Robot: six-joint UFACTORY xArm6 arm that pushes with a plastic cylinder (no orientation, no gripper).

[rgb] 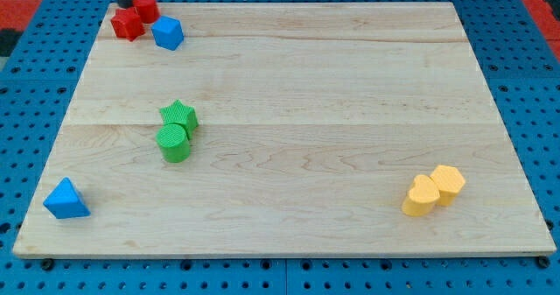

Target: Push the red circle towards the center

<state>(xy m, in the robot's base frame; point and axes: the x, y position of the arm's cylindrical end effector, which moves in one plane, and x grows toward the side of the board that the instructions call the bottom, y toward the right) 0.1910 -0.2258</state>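
Note:
The red circle [146, 6] sits at the board's top left corner, touching a red star [127, 24] just below and left of it. A blue cube-like block [167, 33] lies right beside them. My tip [125, 5] is the lower end of the dark rod at the view's top left. It stands right next to the red circle's left side and just above the red star.
A green star [179, 115] and a green cylinder [173, 143] touch each other left of the centre. A blue triangle [66, 199] lies at the bottom left. Two yellow blocks [434, 190] sit together at the bottom right. The wooden board [306, 76] rests on a blue pegboard.

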